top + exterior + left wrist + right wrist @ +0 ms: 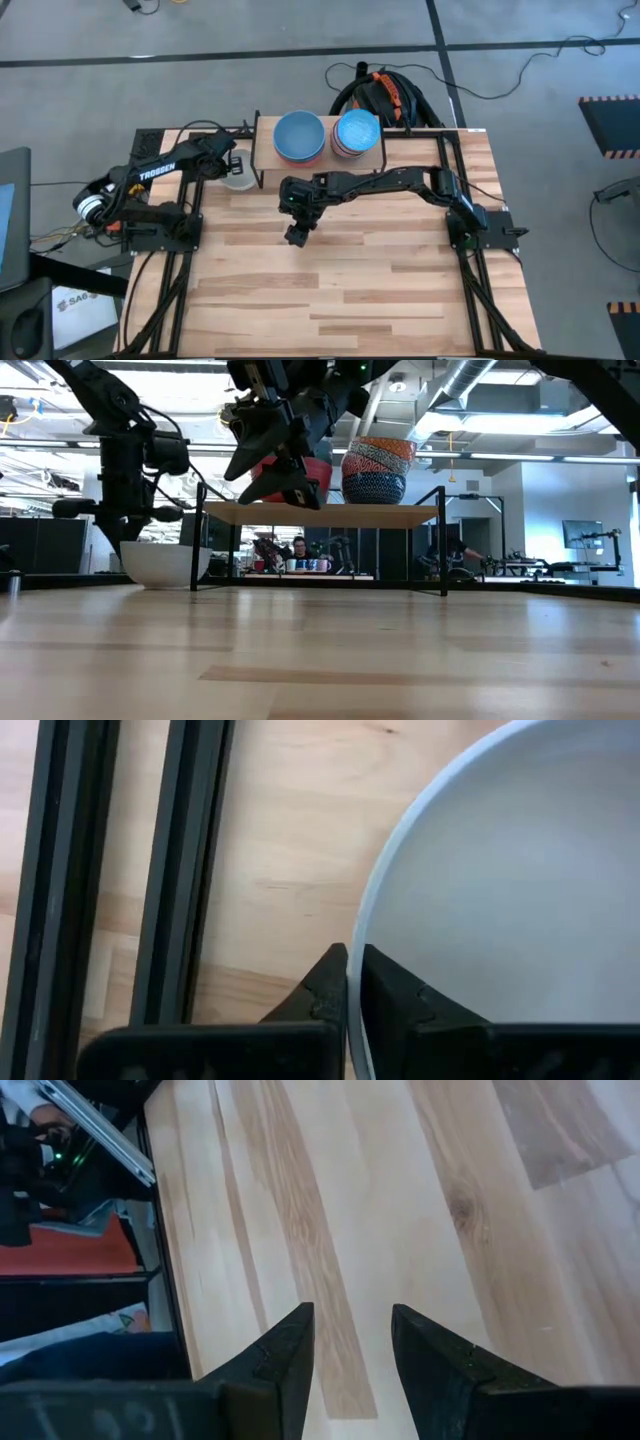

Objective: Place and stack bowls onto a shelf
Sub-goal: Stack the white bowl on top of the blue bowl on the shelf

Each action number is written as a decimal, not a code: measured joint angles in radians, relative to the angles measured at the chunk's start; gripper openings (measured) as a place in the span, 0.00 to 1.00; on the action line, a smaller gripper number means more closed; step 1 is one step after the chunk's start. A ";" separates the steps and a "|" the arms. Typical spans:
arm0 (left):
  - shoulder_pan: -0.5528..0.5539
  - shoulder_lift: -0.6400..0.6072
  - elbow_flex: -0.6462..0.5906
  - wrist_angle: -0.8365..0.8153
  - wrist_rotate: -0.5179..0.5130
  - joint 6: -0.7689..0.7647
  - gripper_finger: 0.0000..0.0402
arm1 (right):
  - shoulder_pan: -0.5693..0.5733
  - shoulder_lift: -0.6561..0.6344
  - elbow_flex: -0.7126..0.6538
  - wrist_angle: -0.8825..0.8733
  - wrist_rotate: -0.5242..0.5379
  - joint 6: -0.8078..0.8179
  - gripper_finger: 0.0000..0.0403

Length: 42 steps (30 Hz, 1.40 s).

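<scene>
White round bowl (238, 178) sits on the wooden table beside the light-wood shelf's (265, 150) left end, its rim pinched by the left gripper (350, 995). The right gripper (350, 1345) hovers parted, empty.

The low light-wood shelf on thin black legs (266, 143) stands at the far edge of the pale wooden desk (350, 290), midway between the two arms. On it sit two stacks side by side: the one topped by a light blue round bowl (299, 135) to the left, the patterned bowl stack (357, 134) to the right. A white round bowl (165, 563) rests on the desk just left of the shelf (under the left tool (349, 988), which pinches its rim). The right tool (296, 235) hangs over bare desk in front of the shelf.
</scene>
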 joint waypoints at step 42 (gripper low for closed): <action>-0.500 -0.422 0.512 -0.174 -0.215 0.261 0.00 | -0.005 -0.364 0.179 -0.051 0.689 -0.265 0.40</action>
